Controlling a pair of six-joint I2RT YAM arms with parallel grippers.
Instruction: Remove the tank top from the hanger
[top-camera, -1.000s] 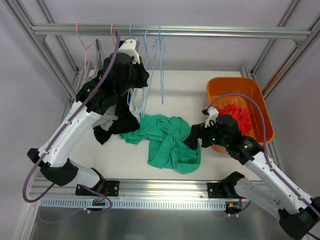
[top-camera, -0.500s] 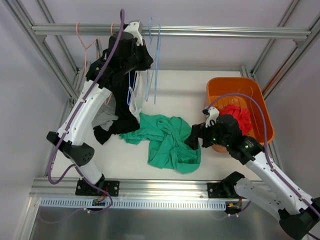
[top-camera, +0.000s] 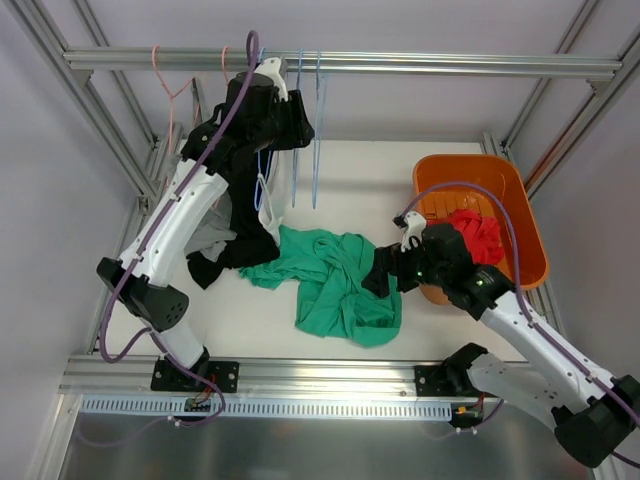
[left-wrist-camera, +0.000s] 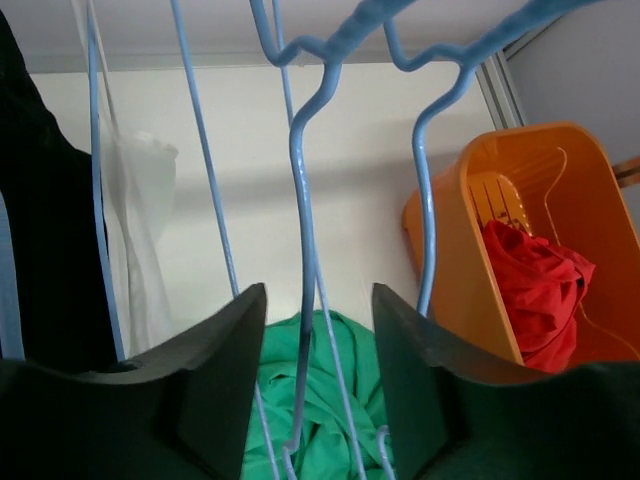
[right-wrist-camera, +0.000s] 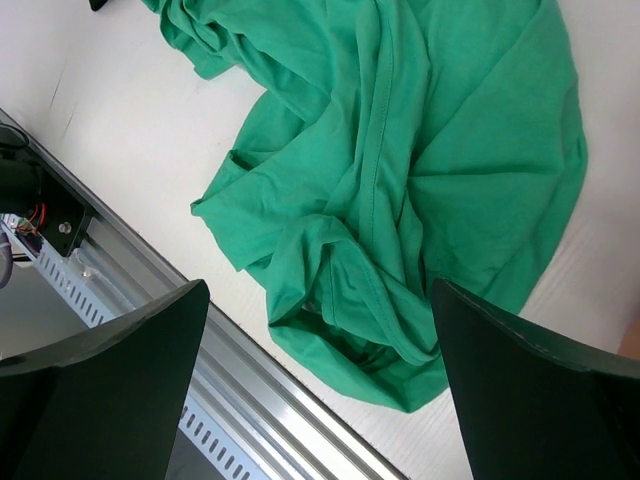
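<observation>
In the left wrist view the blue hangers (left-wrist-camera: 300, 200) run out past the top edge, and their lower parts leave by the bottom edge. The black garment (left-wrist-camera: 40, 220) is cut by the left edge, the orange basket (left-wrist-camera: 450, 250) by the right. From above, the left gripper's fingertips show to the right of its wrist, but contact with the wires cannot be told. The green garment (right-wrist-camera: 400, 150) spills past the right wrist view's top edge.

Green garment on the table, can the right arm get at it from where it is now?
Probably yes. The right gripper hangs open just above the green garment, and its wrist view shows cloth and table below it, nothing in the way.
</observation>
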